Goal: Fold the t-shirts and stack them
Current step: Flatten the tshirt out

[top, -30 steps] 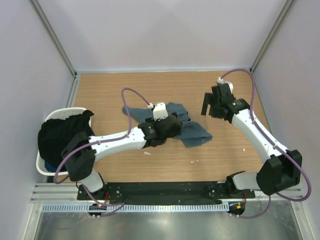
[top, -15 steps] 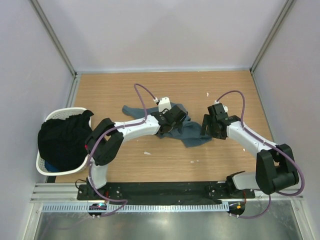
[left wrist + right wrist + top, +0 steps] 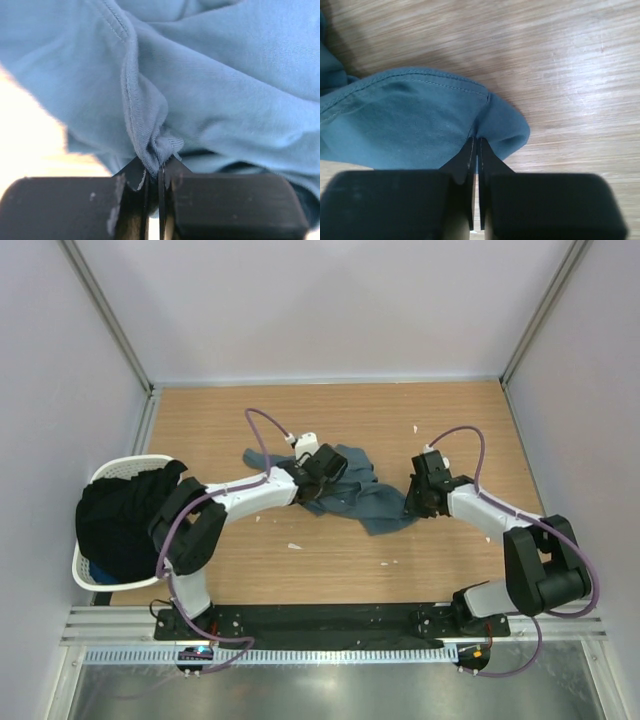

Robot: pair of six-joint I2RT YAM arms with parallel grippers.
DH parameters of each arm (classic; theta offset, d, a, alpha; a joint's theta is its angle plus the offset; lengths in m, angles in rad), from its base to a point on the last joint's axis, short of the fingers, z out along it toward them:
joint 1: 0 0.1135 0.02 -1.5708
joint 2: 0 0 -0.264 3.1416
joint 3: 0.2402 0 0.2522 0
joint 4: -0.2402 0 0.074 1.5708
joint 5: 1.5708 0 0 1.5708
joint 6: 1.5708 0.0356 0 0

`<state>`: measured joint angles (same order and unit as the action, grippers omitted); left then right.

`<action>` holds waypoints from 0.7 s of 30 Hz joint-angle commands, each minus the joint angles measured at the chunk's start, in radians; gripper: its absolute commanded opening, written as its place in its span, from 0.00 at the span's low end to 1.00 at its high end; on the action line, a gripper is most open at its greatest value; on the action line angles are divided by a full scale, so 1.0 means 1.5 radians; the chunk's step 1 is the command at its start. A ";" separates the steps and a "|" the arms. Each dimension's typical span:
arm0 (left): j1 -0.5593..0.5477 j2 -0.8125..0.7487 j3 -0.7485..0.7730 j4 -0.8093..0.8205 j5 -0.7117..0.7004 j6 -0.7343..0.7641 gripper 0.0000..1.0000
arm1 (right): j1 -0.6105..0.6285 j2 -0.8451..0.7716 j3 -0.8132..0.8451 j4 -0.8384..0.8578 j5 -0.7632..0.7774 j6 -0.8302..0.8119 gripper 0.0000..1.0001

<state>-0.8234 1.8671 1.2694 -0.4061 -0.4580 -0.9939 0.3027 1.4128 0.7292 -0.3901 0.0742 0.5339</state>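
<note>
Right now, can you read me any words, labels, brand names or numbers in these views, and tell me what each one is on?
None can be read.
The blue-grey t-shirt shows plain cloth and stitched hems, with no print or label in view.
The white laundry basket and the wooden table carry no markings.
Nothing legible shows on the arms.

The crumpled cloth t-shirt (image 3: 365, 498) is plain slate blue-grey. The wooden bench (image 3: 450, 420) is light brown with fine grain streaks. The perforated white plastic laundry basket (image 3: 82, 565) holds a black cloth heap (image 3: 125, 512). The left gripper (image 3: 159, 170) and right gripper (image 3: 476, 147) are matte black.
</note>
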 commanded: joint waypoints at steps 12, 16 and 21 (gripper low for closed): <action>0.119 -0.394 -0.156 -0.142 0.017 0.027 0.00 | 0.126 -0.297 0.218 -0.245 -0.013 -0.053 0.01; 0.187 -0.491 -0.229 -0.186 0.012 0.029 0.00 | 0.296 -0.291 0.220 -0.269 -0.026 -0.018 0.02; 0.264 -0.597 -0.327 -0.202 0.042 0.038 0.00 | 0.496 -0.252 0.126 -0.160 -0.015 0.058 0.01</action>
<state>-0.4755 1.0317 0.8200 -0.6628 -0.4149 -0.9596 0.9459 0.9810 0.9909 -0.6724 0.0463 0.5434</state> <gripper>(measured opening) 0.030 0.026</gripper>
